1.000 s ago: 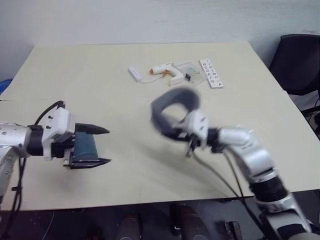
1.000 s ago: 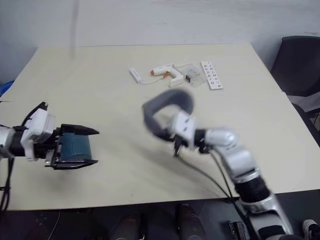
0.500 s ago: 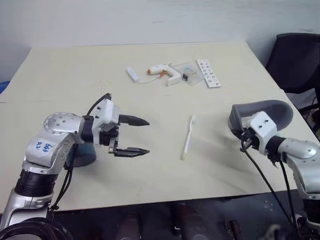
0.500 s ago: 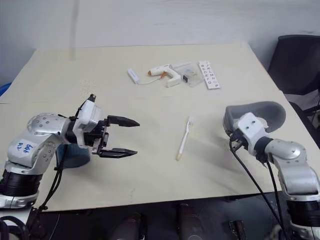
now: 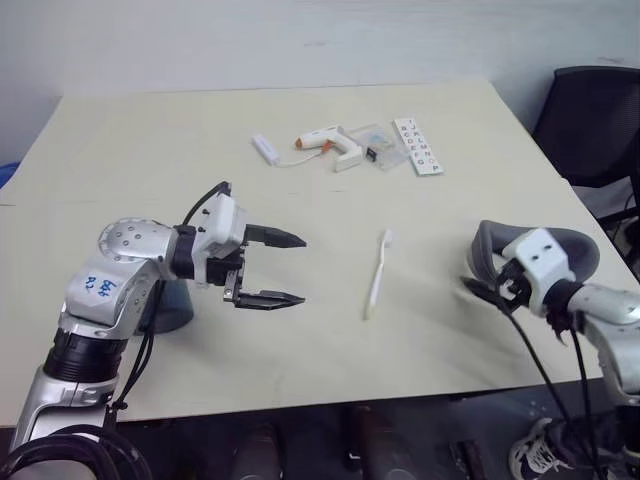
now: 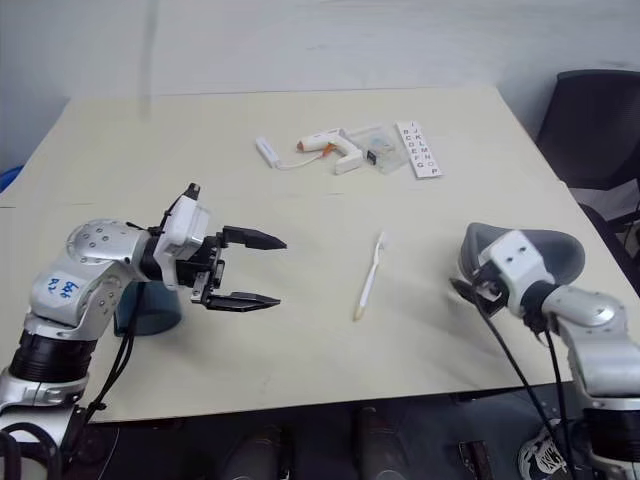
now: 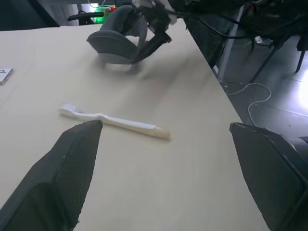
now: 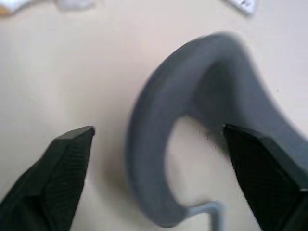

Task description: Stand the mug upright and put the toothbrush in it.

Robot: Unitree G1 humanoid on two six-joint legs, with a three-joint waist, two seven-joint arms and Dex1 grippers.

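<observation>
The white toothbrush [image 5: 377, 272] lies flat near the middle of the table [image 5: 130, 160], bristle head away from me. My left gripper [image 5: 300, 269] hovers open to its left, pointing at it, with nothing between the fingers; in the left wrist view the toothbrush [image 7: 113, 121] lies just beyond the fingertips. The dark teal mug [image 6: 150, 310] sits on the table behind my left forearm, partly hidden. My right gripper [image 8: 159, 129] stands open at the table's right side, with the grey curved band [image 5: 545, 245] lying free ahead of its fingers.
A white-and-orange glue gun [image 5: 325, 140], a short white stick [image 5: 266, 148], a clear packet [image 5: 375, 142] and a lettered card [image 5: 418, 146] lie at the back. A black chair [image 5: 590, 120] stands beyond the right edge.
My left gripper let go of the mug and swung right toward the toothbrush. My right gripper carried the grey band off the toothbrush to the right edge and opened.
</observation>
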